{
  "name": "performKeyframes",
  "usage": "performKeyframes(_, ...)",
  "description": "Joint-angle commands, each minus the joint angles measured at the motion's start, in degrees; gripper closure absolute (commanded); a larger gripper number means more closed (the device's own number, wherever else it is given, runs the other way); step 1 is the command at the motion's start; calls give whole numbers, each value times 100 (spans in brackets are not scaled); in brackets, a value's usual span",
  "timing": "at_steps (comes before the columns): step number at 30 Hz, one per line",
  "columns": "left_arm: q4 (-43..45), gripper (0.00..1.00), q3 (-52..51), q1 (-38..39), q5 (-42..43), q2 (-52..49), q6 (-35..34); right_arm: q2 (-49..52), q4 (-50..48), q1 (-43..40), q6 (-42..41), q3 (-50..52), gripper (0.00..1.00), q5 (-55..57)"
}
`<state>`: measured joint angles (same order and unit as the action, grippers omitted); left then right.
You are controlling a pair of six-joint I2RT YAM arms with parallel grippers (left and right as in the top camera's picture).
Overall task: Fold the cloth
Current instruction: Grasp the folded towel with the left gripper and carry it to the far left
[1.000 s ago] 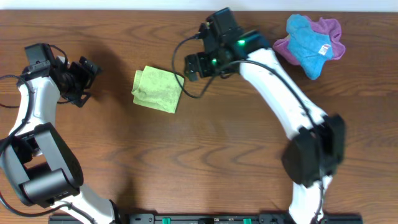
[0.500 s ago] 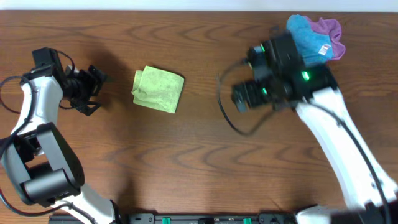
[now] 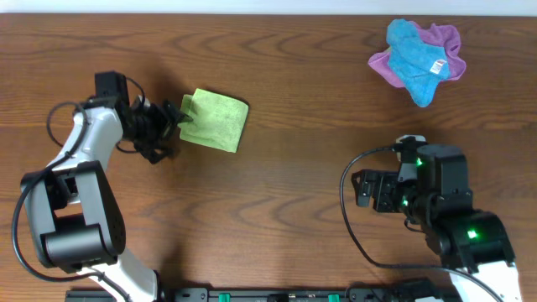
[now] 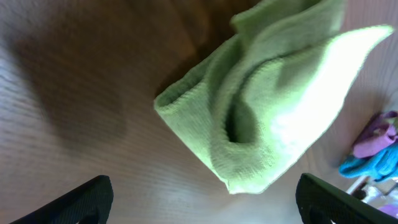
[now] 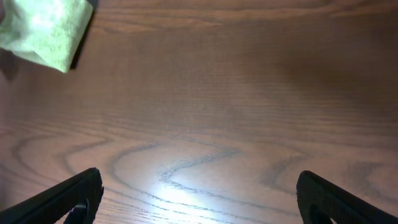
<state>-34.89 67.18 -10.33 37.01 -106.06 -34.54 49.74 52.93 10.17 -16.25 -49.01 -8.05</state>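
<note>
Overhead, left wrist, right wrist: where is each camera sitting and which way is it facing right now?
Overhead: above the table, looking straight down; shows both arms, left gripper beside the cloth, right gripper well apart.
Left wrist: low behind its open fingertips, facing the cloth close up.
Right wrist: over bare table, open fingertips at the bottom edge, cloth in the top-left corner.
Shared: all three show the cloth.

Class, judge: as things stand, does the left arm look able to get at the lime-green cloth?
Probably yes: the left gripper is open right beside the cloth, and nothing lies between them.
</note>
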Motion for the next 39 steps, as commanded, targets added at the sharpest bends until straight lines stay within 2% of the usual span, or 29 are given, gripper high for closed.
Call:
performKeyframes(1, 249, 5, -415, -2, 315, 87, -238, -111, 20, -52, -260, 61, 1, 13)
performKeyframes(7, 916, 5, -852, 35, 345, 87, -479, -96, 20, -50, -260, 61, 1, 13)
performKeyframes(16, 2079, 5, -1126, 317, -35, 76, -1119, -98, 20, -50, -260, 61, 1, 13)
performKeyframes(28, 2763, 4, -1128, 979, -1093, -11, -1528, -98, 20, -50, -258, 61, 1, 13)
performKeyframes(31, 2824, 0, -1128, 1108, -1357, -87, -1700, -98, 20, -50, -260, 61, 1, 13)
performKeyframes(33, 2826, 10, -1128, 1165, -1541, -151, -1836, -98, 20, -50, -260, 61, 1, 13)
performKeyframes(37, 2833, 48, -1128, 1198, -1751, -269, -1993, -98, 20, -50, -260, 61, 1, 13)
performKeyframes(39, 2841, 58, -1128, 1196, -1799, -302, -1993, -98, 20, -50, -260, 61, 1, 13)
